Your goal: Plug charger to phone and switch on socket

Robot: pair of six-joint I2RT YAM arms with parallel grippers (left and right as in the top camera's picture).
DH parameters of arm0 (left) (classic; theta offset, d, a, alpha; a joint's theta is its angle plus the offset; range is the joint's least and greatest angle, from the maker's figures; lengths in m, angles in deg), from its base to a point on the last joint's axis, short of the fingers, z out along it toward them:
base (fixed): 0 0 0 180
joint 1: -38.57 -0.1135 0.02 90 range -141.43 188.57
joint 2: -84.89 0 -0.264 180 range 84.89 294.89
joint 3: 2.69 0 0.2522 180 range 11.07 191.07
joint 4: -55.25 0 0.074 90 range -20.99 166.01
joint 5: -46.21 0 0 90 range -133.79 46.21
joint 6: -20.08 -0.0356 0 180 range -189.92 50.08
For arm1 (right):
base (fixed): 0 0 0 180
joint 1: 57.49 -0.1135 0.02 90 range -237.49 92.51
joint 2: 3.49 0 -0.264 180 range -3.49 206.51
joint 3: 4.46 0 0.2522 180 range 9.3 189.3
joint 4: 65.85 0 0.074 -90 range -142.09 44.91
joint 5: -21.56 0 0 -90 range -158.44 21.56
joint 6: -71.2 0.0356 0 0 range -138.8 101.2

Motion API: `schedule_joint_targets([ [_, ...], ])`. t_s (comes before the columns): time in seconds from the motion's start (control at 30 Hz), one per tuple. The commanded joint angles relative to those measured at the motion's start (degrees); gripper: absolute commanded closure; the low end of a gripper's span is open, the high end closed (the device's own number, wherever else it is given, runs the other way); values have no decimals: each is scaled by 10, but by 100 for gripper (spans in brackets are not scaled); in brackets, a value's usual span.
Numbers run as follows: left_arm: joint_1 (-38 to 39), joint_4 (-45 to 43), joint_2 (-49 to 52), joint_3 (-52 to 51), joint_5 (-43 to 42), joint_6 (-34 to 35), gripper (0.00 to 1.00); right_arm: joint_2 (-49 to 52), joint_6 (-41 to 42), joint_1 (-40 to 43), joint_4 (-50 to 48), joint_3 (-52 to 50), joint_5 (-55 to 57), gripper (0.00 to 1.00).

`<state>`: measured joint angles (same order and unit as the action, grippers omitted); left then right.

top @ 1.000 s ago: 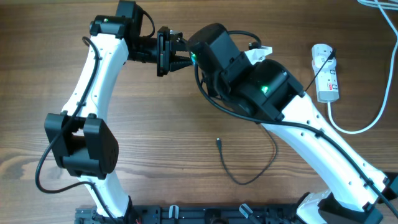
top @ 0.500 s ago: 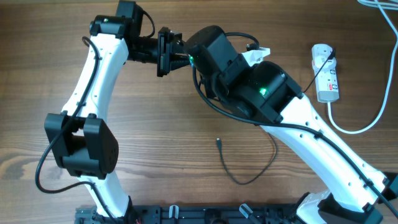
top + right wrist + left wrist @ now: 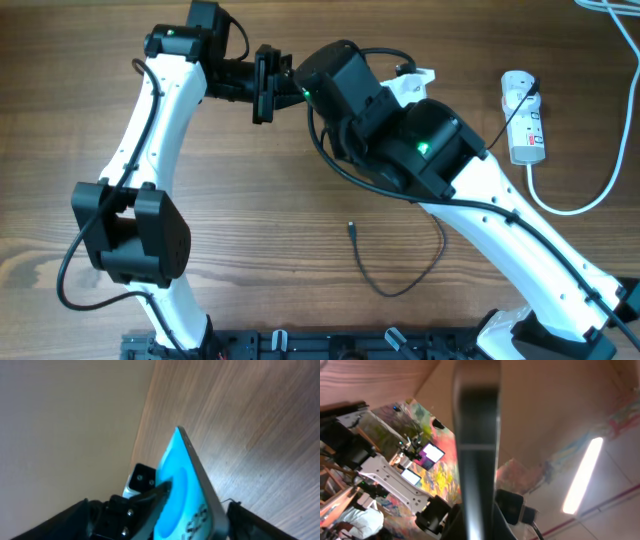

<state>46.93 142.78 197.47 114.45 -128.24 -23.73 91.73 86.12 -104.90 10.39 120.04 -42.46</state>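
The phone (image 3: 262, 85) is held edge-on above the table's far side, with my left gripper (image 3: 267, 86) shut on it. In the left wrist view the phone (image 3: 477, 450) is a dark upright bar rising from the left gripper (image 3: 477, 527). In the right wrist view its cyan screen (image 3: 187, 485) stands between the wide-apart fingers of my right gripper (image 3: 162, 517), which is open. A finger of the left gripper (image 3: 150, 502) presses on the screen. The charger lies loose on the table, its connector tip (image 3: 352, 228) mid-table. The socket (image 3: 527, 125) lies at the far right.
The black charger cable (image 3: 400, 288) loops across the table's near middle and under the right arm. A thick white cord (image 3: 600, 185) curves from the socket along the right edge. The right arm's bulky links (image 3: 420, 140) cover the table's centre right.
My right gripper has opened and let go of the phone. My left gripper has closed on it. The phone has barely moved.
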Motion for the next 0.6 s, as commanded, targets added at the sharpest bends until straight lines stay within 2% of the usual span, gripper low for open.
schedule_joint_targets([
  [0.0, 1, -10, -21, 9, 40, -3, 96, -19, -81, 2, 2, 10, 47, 2],
  [0.1, 1, -45, -21, 9, 94, -4, 96, -34, -137, 8, 4, 10, 47, 0],
  [0.17, 1, -60, -21, 9, 138, -10, 96, -52, -231, 20, 6, 10, 47, 0],
  [0.23, 1, -61, -21, 9, 149, -15, 96, -64, -310, 35, 19, 10, 47, 1],
  [0.37, 5, -61, -21, 9, 85, -79, 96, -71, -477, 85, 59, 10, 4, 0],
  [0.47, 14, -61, -21, 9, 7, -140, 96, -65, -608, 136, 62, 10, -124, 0],
  [0.57, 23, -62, -21, 9, -23, -182, 96, -59, -689, 200, 62, 10, -274, 0],
])
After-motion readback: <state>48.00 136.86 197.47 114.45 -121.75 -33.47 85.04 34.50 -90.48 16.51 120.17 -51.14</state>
